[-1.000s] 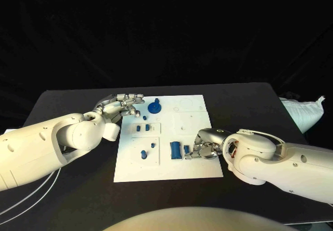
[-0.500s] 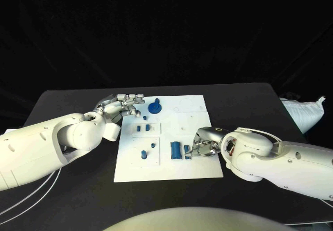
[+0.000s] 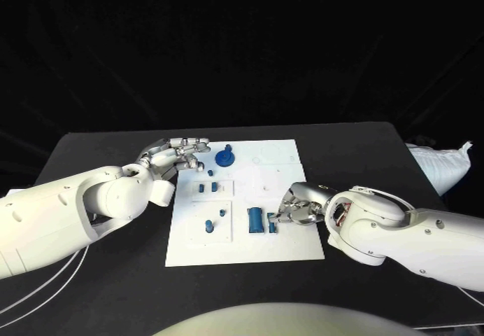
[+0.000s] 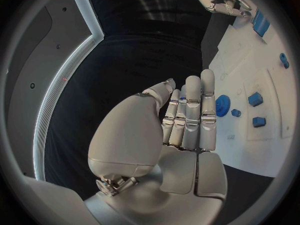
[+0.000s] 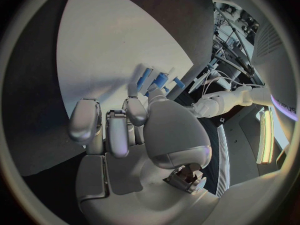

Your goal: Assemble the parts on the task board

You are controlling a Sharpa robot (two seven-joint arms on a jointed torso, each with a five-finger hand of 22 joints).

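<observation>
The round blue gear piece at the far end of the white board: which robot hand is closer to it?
Left. The left hand hovers just beside the round blue gear piece at the white board's far end. The right hand is at the near end, by the blue block.

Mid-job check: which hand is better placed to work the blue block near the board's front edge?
Right, likely. The right hand has its fingers at the blue block on the task board. The left hand sits at the far left edge beside the blue gear, well away from the block.
</observation>
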